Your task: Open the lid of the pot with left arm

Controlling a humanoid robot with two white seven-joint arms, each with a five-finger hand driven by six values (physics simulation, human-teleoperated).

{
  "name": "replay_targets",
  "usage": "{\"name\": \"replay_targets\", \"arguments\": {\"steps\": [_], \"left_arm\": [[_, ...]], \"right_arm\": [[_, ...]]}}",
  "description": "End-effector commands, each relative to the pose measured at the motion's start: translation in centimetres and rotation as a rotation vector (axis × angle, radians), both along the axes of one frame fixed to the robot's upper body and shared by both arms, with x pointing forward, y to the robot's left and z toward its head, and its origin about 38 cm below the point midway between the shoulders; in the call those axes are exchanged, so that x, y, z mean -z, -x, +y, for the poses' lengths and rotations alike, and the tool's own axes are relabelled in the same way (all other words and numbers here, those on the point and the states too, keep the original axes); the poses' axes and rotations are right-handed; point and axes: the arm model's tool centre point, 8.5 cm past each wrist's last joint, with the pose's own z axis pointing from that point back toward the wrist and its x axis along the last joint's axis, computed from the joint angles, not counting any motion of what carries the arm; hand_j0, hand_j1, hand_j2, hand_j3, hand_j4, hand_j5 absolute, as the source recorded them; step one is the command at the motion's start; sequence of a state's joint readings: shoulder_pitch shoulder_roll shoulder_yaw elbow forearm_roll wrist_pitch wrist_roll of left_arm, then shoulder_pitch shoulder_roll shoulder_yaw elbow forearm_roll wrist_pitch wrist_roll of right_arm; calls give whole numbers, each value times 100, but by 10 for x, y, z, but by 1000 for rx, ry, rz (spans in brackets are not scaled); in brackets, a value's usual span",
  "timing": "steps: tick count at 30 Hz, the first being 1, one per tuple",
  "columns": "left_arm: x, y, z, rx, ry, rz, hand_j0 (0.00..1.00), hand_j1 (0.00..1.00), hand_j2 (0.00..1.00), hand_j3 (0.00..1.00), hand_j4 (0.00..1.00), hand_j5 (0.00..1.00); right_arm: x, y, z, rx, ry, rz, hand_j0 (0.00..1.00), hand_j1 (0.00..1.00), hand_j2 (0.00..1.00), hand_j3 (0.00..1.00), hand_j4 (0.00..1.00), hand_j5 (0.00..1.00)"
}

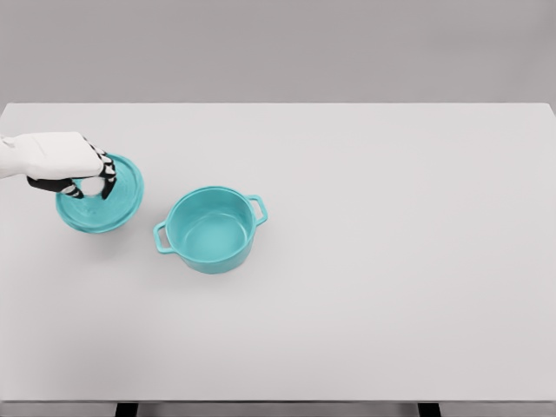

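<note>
From the head view, the left hand (65,163) comes in from the left edge, its white back turned up and its dark-jointed fingers (106,169) curled downward around the pale knob at the middle of the lid (117,204). The fingers pinch that knob from both sides, so the hand is closed on the lid rather than spread. The lid is a teal disc, and most of its rim shows below and to the right of the hand, while the hand itself covers its upper left part. Whether the lid rests on the bench (391,261) or hangs just above it I cannot tell; it sits slightly tilted toward the viewer, with a thin shadow at its lower edge. The pot (211,231) stands well to the right of the hand and a little below it, apart from the lid, with a clear strip of bench between the two. It is the same teal, upright and uncovered, and its round inside is in plain sight. One loop handle points toward the hand on the lower left side of the pot, and the other points away on the upper right side. The white bench stretches wide to the right of the hand and the pot.
</note>
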State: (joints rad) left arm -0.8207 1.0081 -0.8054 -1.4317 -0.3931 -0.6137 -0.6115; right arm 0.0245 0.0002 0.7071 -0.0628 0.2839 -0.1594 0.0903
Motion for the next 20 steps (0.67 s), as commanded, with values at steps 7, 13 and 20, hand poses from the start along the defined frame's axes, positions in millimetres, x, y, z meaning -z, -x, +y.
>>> {"name": "replay_targets", "arguments": {"steps": [7, 13, 20], "left_arm": [[4, -2, 4, -18, -1, 7, 100, 100, 100, 100, 100, 100], [17, -22, 81, -324, 258, 117, 100, 100, 100, 100, 100, 100], [47, -40, 108, -510, 447, 168, 100, 100, 100, 100, 100, 100]], "right_arm": [[0, 0, 0, 0, 0, 0, 100, 100, 100, 100, 100, 100], [0, 0, 0, 0, 0, 0, 100, 100, 100, 100, 100, 100], [0, 0, 0, 0, 0, 0, 100, 100, 100, 100, 100, 100]]}}
